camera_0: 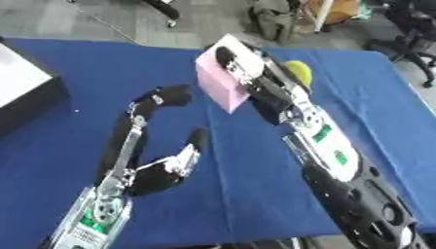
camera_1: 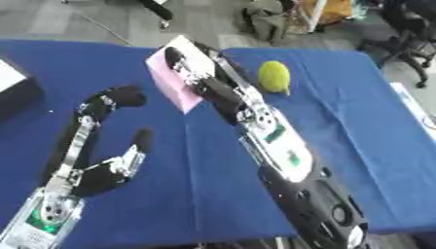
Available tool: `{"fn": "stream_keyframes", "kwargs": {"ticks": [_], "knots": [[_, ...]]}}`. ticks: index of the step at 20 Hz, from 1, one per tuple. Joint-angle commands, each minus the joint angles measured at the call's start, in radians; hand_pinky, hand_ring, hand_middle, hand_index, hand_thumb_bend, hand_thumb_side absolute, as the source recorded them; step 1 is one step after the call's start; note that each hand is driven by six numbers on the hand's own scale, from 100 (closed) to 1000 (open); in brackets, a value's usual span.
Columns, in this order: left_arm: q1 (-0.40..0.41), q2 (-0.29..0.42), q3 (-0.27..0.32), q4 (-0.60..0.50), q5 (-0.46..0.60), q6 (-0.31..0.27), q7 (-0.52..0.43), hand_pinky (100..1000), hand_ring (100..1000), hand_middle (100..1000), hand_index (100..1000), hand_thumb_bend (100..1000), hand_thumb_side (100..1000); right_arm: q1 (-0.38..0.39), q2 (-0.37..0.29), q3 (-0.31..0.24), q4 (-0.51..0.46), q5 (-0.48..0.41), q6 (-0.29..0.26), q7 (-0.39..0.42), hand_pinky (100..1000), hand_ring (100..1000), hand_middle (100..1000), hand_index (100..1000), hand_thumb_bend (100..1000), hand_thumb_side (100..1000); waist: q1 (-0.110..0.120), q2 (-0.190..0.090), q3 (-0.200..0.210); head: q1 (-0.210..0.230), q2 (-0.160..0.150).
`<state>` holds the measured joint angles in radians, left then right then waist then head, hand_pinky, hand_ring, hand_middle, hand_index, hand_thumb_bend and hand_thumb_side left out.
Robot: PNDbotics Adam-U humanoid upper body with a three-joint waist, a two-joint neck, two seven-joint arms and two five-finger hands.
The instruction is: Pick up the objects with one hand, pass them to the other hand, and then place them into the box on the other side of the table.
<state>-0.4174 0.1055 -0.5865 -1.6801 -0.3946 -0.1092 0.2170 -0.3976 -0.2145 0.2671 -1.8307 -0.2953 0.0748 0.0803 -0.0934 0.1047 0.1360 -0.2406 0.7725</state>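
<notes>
A pink and white box [camera_0: 220, 80] is held above the blue table [camera_0: 230, 194] near its middle, tilted on an edge. My right hand [camera_0: 247, 73] is shut on it, fingers over the white top face. My left hand [camera_0: 157, 146] is open just left of the box, fingers stretched up toward it and thumb out, not touching it. A yellow-green fruit [camera_1: 274, 76] lies on the cloth behind my right arm, to the right. A box with a white top and black sides [camera_0: 24, 85] stands at the left edge.
Beyond the table's far edge are chair legs [camera_0: 166, 14] and an office chair [camera_0: 408, 34] on a grey floor. Something white [camera_1: 417, 109] shows at the right edge of the table.
</notes>
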Motion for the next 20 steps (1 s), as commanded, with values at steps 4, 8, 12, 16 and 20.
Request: {"fn": "stream_keyframes", "kwargs": {"ticks": [4, 8, 12, 16, 20], "knots": [[-0.008, -0.047, -0.009, 0.056, -0.002, 0.041, 0.024, 833, 734, 683, 870, 254, 720, -0.021, -0.007, 0.008, 0.000, 0.021, 0.008, 0.003, 373, 463, 471, 688, 100, 481, 0.001, -0.017, -0.002, -0.004, -0.002], [-0.010, -0.074, -0.018, 0.087, -0.024, 0.051, 0.044, 841, 740, 690, 891, 361, 609, -0.024, -0.008, 0.012, 0.006, 0.039, 0.013, 0.010, 374, 464, 471, 688, 100, 477, -0.001, -0.018, -0.004, -0.004, -0.002], [-0.016, -0.090, -0.025, 0.101, -0.047, 0.051, 0.075, 841, 746, 699, 908, 507, 517, -0.025, -0.010, 0.014, 0.009, 0.051, 0.023, 0.014, 373, 465, 471, 688, 100, 471, -0.001, -0.019, -0.006, -0.006, -0.002], [-0.021, -0.097, -0.024, 0.103, -0.061, 0.056, 0.112, 850, 754, 709, 916, 537, 527, -0.026, -0.012, 0.013, 0.011, 0.064, 0.037, 0.011, 372, 465, 471, 688, 100, 465, -0.001, -0.019, -0.007, -0.008, -0.002], [-0.020, -0.101, -0.020, 0.114, -0.066, 0.075, 0.169, 858, 761, 715, 918, 510, 549, -0.025, -0.012, 0.013, 0.013, 0.074, 0.048, 0.006, 371, 465, 470, 689, 100, 459, -0.001, -0.019, -0.009, -0.010, -0.002]]}}
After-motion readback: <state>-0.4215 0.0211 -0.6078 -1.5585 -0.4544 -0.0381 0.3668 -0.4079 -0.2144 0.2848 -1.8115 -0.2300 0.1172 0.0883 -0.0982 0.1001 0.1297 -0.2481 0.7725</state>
